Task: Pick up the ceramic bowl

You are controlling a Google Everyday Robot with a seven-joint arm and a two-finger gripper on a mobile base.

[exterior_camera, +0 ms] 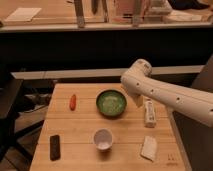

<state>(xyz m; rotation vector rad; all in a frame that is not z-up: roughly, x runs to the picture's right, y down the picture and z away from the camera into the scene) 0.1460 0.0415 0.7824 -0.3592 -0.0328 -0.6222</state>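
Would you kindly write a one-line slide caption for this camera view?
The arm's gripper hangs close beside the green ceramic bowl on a wooden table, white cup in front.

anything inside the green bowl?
Speckled green ceramic bowl: bare interior, nothing in it. Gripper hangs at its right rim; the arm may cover a sliver of that edge.

Light wooden table [82,131], dark wall [60,50] behind, pale counter [55,14] above, dim warm light.

We note a matt wooden table [80,131] and the ceramic bowl [111,103] — glazed, speckled green. The gripper [136,99], pale beneath the smooth white arm [170,96], sits just beside the bowl.
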